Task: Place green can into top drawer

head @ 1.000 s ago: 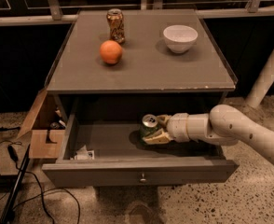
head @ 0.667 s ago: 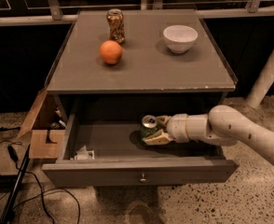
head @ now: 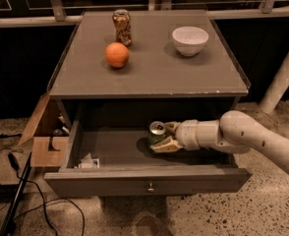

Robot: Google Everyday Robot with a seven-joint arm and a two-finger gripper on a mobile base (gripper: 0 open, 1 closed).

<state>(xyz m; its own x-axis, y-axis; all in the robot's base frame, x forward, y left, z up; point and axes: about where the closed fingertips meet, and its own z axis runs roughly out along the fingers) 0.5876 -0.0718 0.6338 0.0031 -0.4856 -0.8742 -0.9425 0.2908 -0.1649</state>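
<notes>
The green can point(head: 157, 131) stands upright on the floor of the open top drawer point(head: 110, 180), right of its middle, silver top showing. My gripper point(head: 161, 137) reaches in from the right on a white arm. One finger lies behind the can and one in front, and they are opening. The drawer is pulled far out, with its small round knob point(head: 150, 186) at the middle of the front panel.
On the cabinet top point(head: 149, 77) are an orange point(head: 117, 54), an orange-brown can point(head: 122, 27) and a white bowl point(head: 189, 40). A small white packet point(head: 89, 162) lies in the drawer's front left corner. A cardboard box point(head: 43, 136) and cables point(head: 16, 181) are at the left.
</notes>
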